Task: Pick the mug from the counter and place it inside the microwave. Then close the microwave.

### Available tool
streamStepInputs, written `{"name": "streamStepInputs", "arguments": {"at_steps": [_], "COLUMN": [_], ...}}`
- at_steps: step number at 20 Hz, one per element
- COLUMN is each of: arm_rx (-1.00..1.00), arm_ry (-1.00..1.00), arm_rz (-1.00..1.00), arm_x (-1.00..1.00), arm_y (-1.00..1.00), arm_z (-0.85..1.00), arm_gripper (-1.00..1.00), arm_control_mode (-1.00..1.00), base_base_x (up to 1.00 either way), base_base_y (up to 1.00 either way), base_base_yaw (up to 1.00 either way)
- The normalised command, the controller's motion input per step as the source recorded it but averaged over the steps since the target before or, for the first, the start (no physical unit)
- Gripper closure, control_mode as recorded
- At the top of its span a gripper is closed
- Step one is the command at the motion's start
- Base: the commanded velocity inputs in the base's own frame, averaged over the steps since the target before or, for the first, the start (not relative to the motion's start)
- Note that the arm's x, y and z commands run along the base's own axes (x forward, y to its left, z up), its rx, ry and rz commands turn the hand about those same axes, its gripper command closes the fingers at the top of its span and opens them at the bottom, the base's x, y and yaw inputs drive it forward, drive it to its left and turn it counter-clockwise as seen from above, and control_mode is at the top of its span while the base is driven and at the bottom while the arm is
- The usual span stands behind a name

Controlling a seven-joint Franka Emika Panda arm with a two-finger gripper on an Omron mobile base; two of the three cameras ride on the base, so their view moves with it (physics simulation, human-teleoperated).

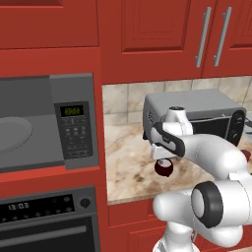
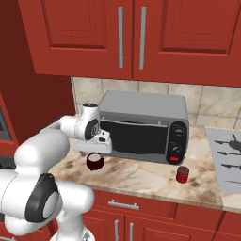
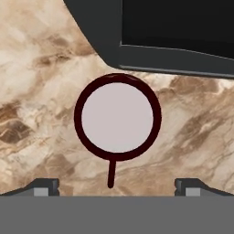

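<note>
The mug (image 3: 118,117) stands upright on the counter (image 3: 36,91), dark red with a white inside, its handle (image 3: 110,176) pointing toward the hand. My gripper (image 3: 118,186) hangs straight above it, open, with one fingertip (image 3: 45,185) on each side and nothing between them. From the base the mug (image 1: 164,167) (image 2: 95,162) sits just below the gripper (image 1: 162,158) (image 2: 94,153), in front of the toaster oven's left end. The microwave (image 1: 74,130) is built into the wall at the left, and its grey cavity with a round turntable (image 1: 15,135) is exposed.
A silver-grey toaster oven (image 2: 141,127) stands close behind the mug, its door edge (image 3: 173,64) right beside the rim. A small red jar (image 2: 182,173) sits to the right, near a stovetop (image 2: 226,160). A black oven (image 1: 44,216) sits below the microwave.
</note>
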Motion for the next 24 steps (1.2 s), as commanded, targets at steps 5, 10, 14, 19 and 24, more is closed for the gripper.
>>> {"name": "streamStepInputs", "arguments": {"at_steps": [5,10,14,19,24], "arm_rx": [0.0,0.0,0.0,0.0,0.0], "arm_ry": [0.0,0.0,0.0,0.0,0.0], "arm_rz": [-0.01,0.0,0.0,0.0,0.0], "arm_x": [-0.21,-0.02,0.0,0.0,0.0], "arm_y": [0.0,0.02,0.0,0.0,0.0], "arm_z": [-0.1,-0.2,-0.28,-0.22,-0.09], "arm_gripper": [-1.0,-1.0,-1.0,-1.0,-1.0], "arm_control_mode": [-1.0,-1.0,-1.0,-1.0,-1.0], "base_base_x": [0.0,0.0,0.0,0.0,0.0], "base_base_y": [0.0,0.0,0.0,0.0,0.0], "base_base_yaw": [0.0,0.0,0.0,0.0,0.0]}}
